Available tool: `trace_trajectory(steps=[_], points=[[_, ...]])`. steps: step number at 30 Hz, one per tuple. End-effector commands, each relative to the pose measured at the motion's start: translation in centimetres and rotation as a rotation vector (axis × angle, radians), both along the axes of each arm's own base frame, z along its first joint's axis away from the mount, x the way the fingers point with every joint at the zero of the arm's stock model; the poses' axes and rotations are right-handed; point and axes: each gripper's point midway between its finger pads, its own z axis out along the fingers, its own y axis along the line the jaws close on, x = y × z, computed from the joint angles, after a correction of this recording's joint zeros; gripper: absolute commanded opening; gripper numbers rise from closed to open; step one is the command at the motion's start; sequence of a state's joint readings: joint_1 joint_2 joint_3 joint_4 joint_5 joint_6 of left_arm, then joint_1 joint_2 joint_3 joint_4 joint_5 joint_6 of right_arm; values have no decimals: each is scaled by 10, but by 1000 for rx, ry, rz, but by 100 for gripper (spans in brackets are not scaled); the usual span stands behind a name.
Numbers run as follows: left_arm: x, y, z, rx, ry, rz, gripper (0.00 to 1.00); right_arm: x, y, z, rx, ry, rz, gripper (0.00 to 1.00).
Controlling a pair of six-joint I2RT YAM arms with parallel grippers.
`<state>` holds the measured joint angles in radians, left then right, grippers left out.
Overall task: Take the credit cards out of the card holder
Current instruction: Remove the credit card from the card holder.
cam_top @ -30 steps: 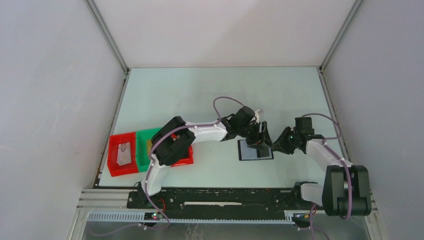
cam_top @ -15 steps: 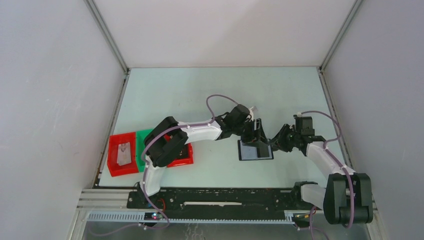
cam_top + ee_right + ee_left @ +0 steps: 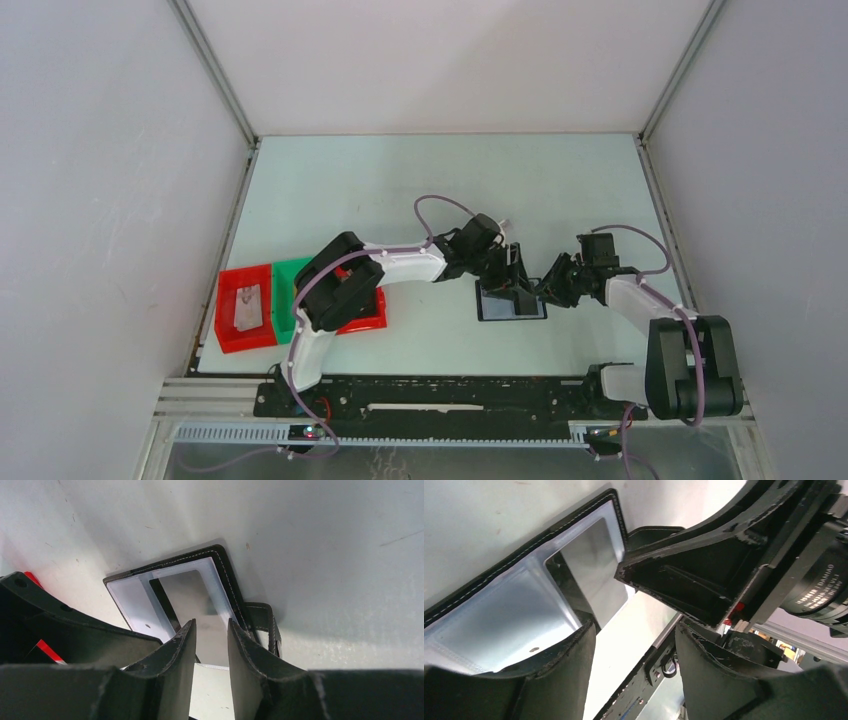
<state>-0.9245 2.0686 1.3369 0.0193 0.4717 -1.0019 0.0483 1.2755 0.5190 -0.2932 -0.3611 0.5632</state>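
Note:
The black card holder (image 3: 508, 303) lies open and flat on the table between my two grippers. Its clear pocket (image 3: 509, 610) has a window in which a pale grey credit card (image 3: 591, 562) shows; the same card (image 3: 187, 592) appears in the right wrist view. My left gripper (image 3: 514, 282) (image 3: 635, 630) is open, with one finger (image 3: 566, 672) over the pocket. My right gripper (image 3: 549, 290) (image 3: 211, 625) stands at the holder's right end with a narrow gap between its fingers. Its fingertips (image 3: 182, 645) hang over the holder's edge, and I see nothing clamped between them.
A red tray (image 3: 226, 322) holding a pale flat piece (image 3: 247, 305) and a green tray (image 3: 288, 292) sit at the left edge, with another red tray (image 3: 368, 318) under the left arm's elbow. The holder's strap (image 3: 263, 622) sticks out beside the right fingers.
My right gripper has barely moved and is still at the holder's right end. My left gripper has shifted slightly down and left over the holder. It has closed slightly; my right gripper's opening has not changed.

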Motion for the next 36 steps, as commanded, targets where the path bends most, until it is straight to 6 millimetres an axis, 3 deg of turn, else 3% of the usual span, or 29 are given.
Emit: trace_trajectory(steps=[1, 15, 36], points=[[-1, 20, -21, 97, 20, 24, 65, 4, 1, -3, -6, -11, 12, 38], [-4, 34, -40, 167, 41, 40, 53, 2, 7, -8, -2, 8, 31, 38], [1, 23, -31, 56, 38, 59, 30, 0, 15, -9, 27, 18, 54, 38]])
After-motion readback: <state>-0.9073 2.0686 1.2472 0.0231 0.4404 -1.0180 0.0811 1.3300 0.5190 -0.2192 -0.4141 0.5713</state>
